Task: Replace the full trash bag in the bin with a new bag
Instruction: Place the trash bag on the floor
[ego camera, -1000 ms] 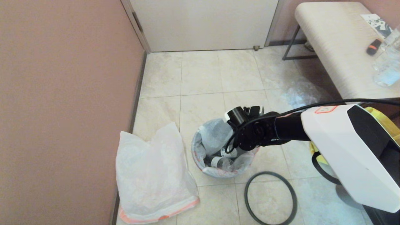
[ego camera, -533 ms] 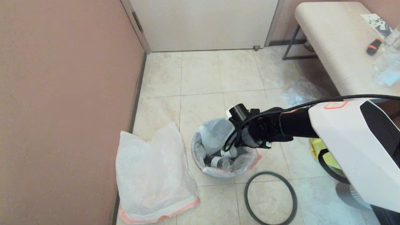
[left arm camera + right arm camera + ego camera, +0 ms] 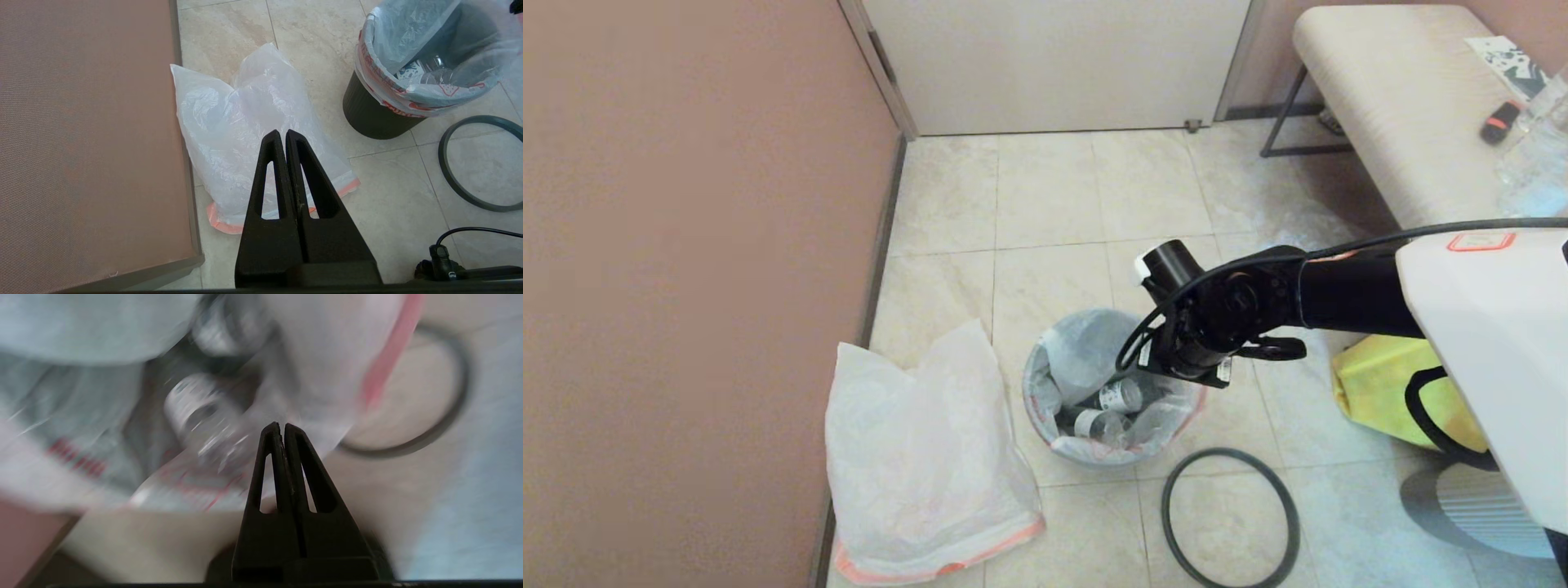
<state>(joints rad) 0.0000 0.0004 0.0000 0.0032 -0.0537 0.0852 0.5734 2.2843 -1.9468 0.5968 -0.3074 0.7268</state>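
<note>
The small black bin (image 3: pixel 369 118) stands mid-floor, lined with a translucent full bag (image 3: pixel 1078 351) whose red-printed edge folds over the bin's top. Plastic bottles (image 3: pixel 1117 397) lie inside. The dark grey hoop (image 3: pixel 1165 510) lies flat on the tiles just right of and nearer than the bin. A white new bag (image 3: pixel 923 465) with an orange edge lies crumpled by the left wall. My right arm's wrist (image 3: pixel 1217 322) hangs over the bin's right side; the right gripper (image 3: pixel 279 426) is shut and empty, just above the liner's edge. My left gripper (image 3: pixel 282 132) is shut, held above the new bag.
A pink wall (image 3: pixel 686 286) runs along the left and a pale door (image 3: pixel 1054 65) closes the far side. A cushioned bench (image 3: pixel 1405 122) with small items stands at the right. A yellow shopping bag (image 3: pixel 1372 384) lies right of the bin.
My right arm has swung from over the bin's middle toward its right rim and turned at the wrist, uncovering the bottles and more of the yellow bag. Bin, hoop and new bag have stayed put.
</note>
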